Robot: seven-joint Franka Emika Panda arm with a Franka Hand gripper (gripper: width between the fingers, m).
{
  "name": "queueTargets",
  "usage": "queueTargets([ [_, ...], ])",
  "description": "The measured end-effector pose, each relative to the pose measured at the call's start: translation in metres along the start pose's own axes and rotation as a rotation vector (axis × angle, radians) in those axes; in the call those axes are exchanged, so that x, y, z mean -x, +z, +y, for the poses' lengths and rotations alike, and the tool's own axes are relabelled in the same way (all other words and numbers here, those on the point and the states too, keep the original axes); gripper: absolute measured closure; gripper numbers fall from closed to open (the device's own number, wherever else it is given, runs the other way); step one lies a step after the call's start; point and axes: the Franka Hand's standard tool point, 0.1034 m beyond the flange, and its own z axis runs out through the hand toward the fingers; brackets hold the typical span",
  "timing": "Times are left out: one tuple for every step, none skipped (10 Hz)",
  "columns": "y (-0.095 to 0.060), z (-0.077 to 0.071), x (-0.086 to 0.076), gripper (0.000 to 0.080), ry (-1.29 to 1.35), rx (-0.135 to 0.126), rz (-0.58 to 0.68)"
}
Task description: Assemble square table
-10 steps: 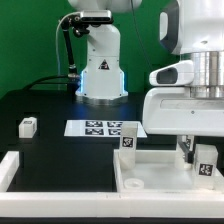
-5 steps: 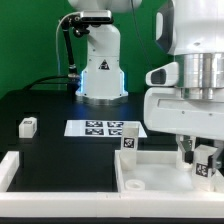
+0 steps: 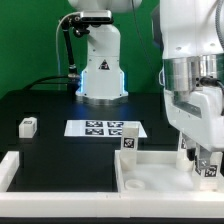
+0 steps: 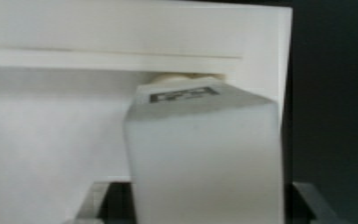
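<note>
- The square tabletop piece (image 3: 165, 175), a white tray with a raised rim, lies on the black tabletop (image 3: 50, 105) at about 5 o'clock in the exterior view.
- 1 leg (image 3: 128, 141) stands upright at the tray's far corner toward the exterior view's left; it looks already fitted, though the joint itself cannot be seen.
- The end effector (image 3: 207, 160) is at 4 o'clock, low over the tray's near corner toward the exterior view's right, clamped on a 2nd leg (image 4: 201, 150); the wrist view shows that leg filling the space between the fingers, its tag facing the camera.
- A 3rd leg (image 3: 28, 126) lies loose at 9 o'clock, well apart from the tray.
- The marker board (image 3: 102, 129) sits at centre.
- A 4th leg stands upright on the tray, just beside the gripper.
- My judgement: midway; 2 legs seem done, 1 is being placed, 1 remains.
</note>
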Motion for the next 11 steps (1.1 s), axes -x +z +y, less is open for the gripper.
queueTargets([
  [0.000,0.000,0.000,0.0499,0.080,0.000,-0.002],
  [0.000,0.001,0.000,0.0499,0.162,-0.002,-0.003],
  [0.001,0.006,0.001,0.0499,0.383,-0.049,-0.028],
  [0.003,0.007,0.004,0.0499,0.577,-0.107,-0.054],
  [0.004,0.009,0.007,0.0499,0.653,-0.164,-0.072],
  [0.003,0.009,0.007,0.0499,0.613,-0.163,-0.065],
  [0.003,0.009,0.007,0.0499,0.589,-0.163,-0.062],
  [0.004,0.010,0.007,0.0499,0.569,-0.155,-0.059],
  [0.006,0.013,0.012,0.0259,0.382,-0.078,-0.044],
  [0.003,0.005,0.012,0.0259,0.155,-0.071,-0.026],
  [0.004,0.004,0.011,0.0171,0.005,-0.074,-0.020],
])
